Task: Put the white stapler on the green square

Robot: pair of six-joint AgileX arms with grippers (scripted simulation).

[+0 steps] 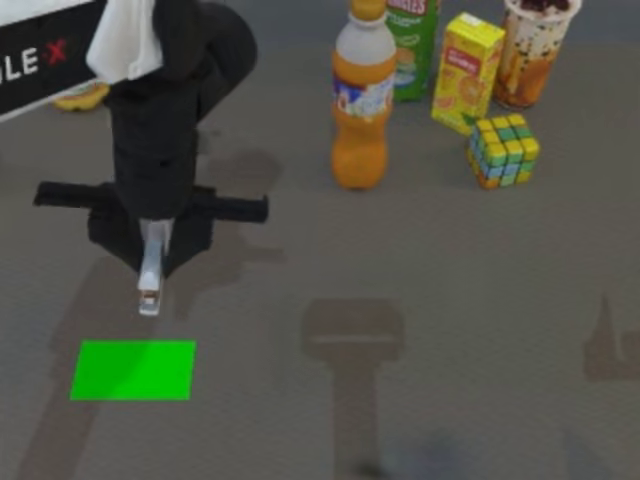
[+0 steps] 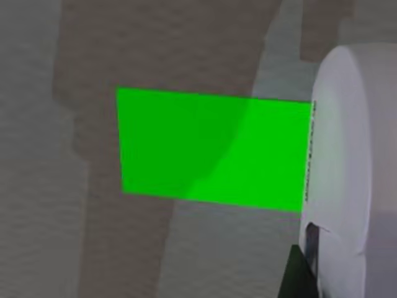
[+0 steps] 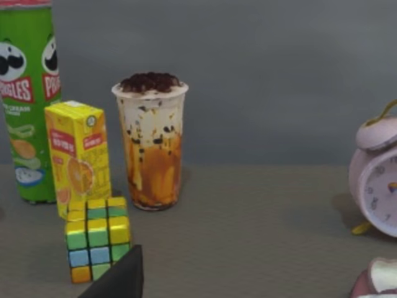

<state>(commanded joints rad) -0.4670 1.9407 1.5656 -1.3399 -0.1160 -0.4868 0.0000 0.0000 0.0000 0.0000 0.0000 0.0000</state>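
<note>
Your left gripper (image 1: 150,262) is clenched on the white stapler (image 1: 150,278), holding it on the table's left side, just short of the green square (image 1: 133,370) and not yet over it. Your right arm isn't visible from above; its claw's state can't be told.

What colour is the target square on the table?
Bright green square, plain with no pattern; it shows best in the left wrist view.
</note>
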